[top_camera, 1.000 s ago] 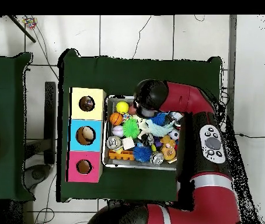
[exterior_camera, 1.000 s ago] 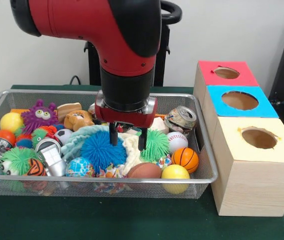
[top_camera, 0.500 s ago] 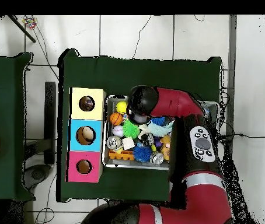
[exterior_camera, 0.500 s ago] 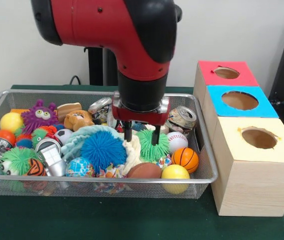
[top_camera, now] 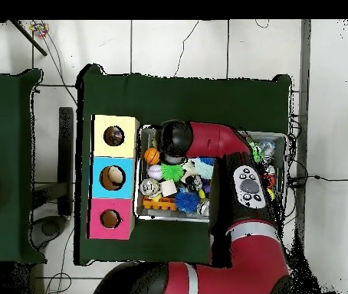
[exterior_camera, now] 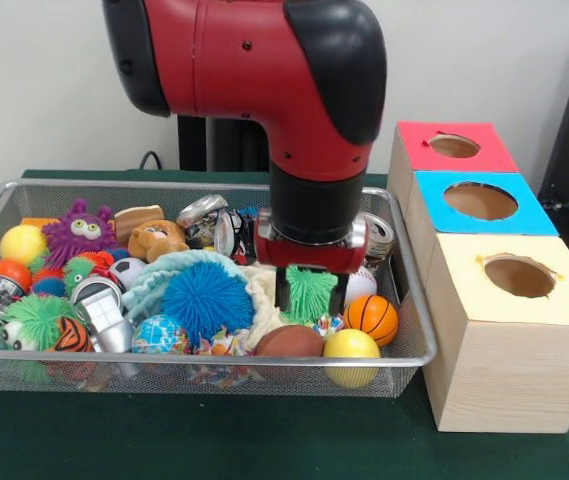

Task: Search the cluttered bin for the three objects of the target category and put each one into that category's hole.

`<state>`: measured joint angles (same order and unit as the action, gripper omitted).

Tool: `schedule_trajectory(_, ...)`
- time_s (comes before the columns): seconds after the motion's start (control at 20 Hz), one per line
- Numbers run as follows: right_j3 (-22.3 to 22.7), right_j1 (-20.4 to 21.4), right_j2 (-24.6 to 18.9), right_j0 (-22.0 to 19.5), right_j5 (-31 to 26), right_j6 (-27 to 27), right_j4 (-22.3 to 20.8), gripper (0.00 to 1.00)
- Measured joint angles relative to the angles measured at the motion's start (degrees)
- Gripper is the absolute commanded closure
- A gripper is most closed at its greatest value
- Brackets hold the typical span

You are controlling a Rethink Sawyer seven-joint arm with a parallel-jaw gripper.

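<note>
My gripper (exterior_camera: 310, 304) hangs low in the right part of the wire bin (exterior_camera: 164, 361). It is open, and its two black fingers (exterior_camera: 283, 291) stand in front of a green spiky ball (exterior_camera: 311, 284). A blue spiky ball (exterior_camera: 207, 300) lies just left of it on a pale knitted cloth (exterior_camera: 261, 296). Right of the bin stand three wooden boxes with holes: red (exterior_camera: 454, 146), blue (exterior_camera: 481, 200) and yellow (exterior_camera: 519, 275). From overhead the arm (top_camera: 200, 142) covers the gripper, and the green ball (top_camera: 170, 170) shows beside it.
A basketball (exterior_camera: 371, 318), a yellow ball (exterior_camera: 350, 347) and a brown football (exterior_camera: 289, 342) crowd the bin's front right corner. Crushed cans (exterior_camera: 377, 236) lie behind the gripper. A purple monster (exterior_camera: 79, 230) and other toys fill the left half. The bin's right rim runs close to the boxes.
The gripper has moved right across the bin, from over the blue spiky ball to in front of the green spiky ball, and has sunk a little lower. It has stayed open.
</note>
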<state>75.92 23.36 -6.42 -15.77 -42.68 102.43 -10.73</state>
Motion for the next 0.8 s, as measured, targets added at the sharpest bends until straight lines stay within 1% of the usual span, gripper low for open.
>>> schedule_trajectory(0.15, 0.29, -0.91, 0.0, 0.45, 2.65, 0.0, 0.0, 0.0)
schedule_trajectory(0.35, 0.47, -1.8, 0.03, 0.77, 4.1, 0.0, 0.01, 0.0)
schedule_trajectory(0.8, 0.59, -1.73, 0.12, 0.77, 4.11, 0.0, 0.02, 0.0)
